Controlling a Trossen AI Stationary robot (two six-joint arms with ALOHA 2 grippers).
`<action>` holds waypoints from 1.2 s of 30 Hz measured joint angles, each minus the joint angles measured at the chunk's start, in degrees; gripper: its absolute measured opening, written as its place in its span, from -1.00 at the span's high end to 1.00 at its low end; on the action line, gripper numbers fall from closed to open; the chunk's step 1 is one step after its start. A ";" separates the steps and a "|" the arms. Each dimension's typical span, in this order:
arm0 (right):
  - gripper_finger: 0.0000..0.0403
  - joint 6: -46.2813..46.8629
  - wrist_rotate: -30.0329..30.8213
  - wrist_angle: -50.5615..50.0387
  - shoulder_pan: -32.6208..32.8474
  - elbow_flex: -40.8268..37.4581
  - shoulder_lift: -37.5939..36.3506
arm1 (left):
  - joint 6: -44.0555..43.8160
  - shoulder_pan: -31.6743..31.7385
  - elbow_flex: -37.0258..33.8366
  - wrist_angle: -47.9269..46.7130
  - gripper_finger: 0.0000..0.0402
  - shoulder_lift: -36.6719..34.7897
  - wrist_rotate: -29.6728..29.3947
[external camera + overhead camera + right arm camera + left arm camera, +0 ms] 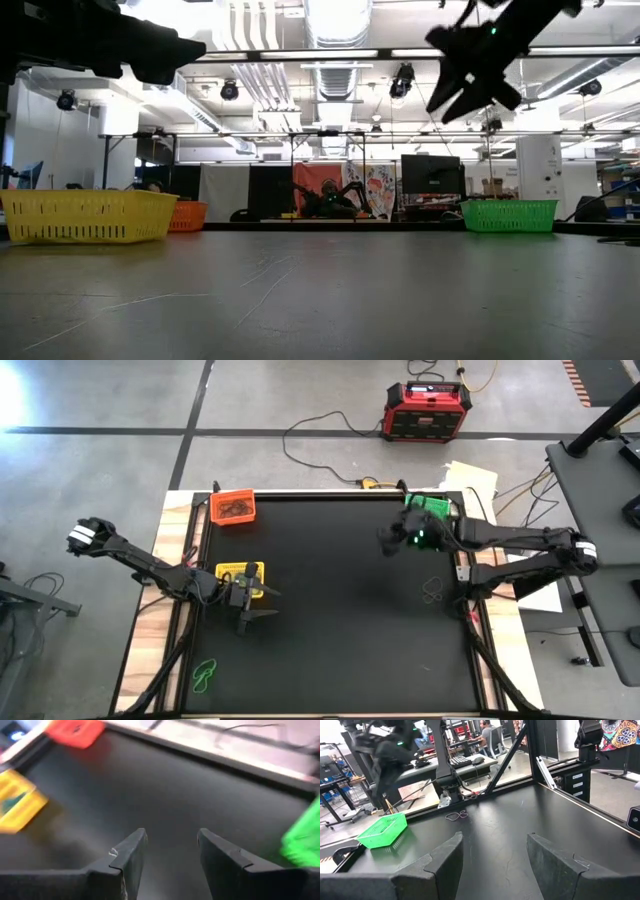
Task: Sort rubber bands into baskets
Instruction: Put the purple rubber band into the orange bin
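A matte black mat (pixel 340 610) is laid over a pale wooden table (pixel 150 620), set on a grey concrete floor. Beyond it, a red-and-black box (pixel 427 410) and loose cables are seen, and a workshop with ceiling ducts fills the low view.

Three mesh plastic baskets stand on the mat: orange (pixel 232 507) at the far left, yellow (pixel 241 579) nearer, green (pixel 430 510) at the far right. Thin green bands (pixel 205 677) lie near the front left; dark bands (pixel 433 591) lie at the right.

The left gripper (pixel 255 605) is held beside the yellow basket, jaws spread and empty. The right gripper (pixel 392 540) is raised near the green basket, jaws parted, nothing between them.
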 joint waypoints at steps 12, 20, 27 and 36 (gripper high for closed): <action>0.15 10.57 -0.05 -1.60 27.92 0.00 4.84 | -0.02 -0.02 0.00 0.01 0.00 0.00 0.00; 0.15 34.41 -0.08 -24.73 40.66 -0.36 10.21 | 0.00 -0.02 0.00 0.01 0.00 0.00 0.00; 0.16 48.85 -7.59 -31.19 43.02 -8.53 13.79 | 0.00 0.00 0.00 0.01 0.00 0.00 0.00; 0.25 51.25 -8.96 -29.62 40.13 -15.27 10.06 | 0.00 0.00 0.00 0.01 0.00 -0.02 0.00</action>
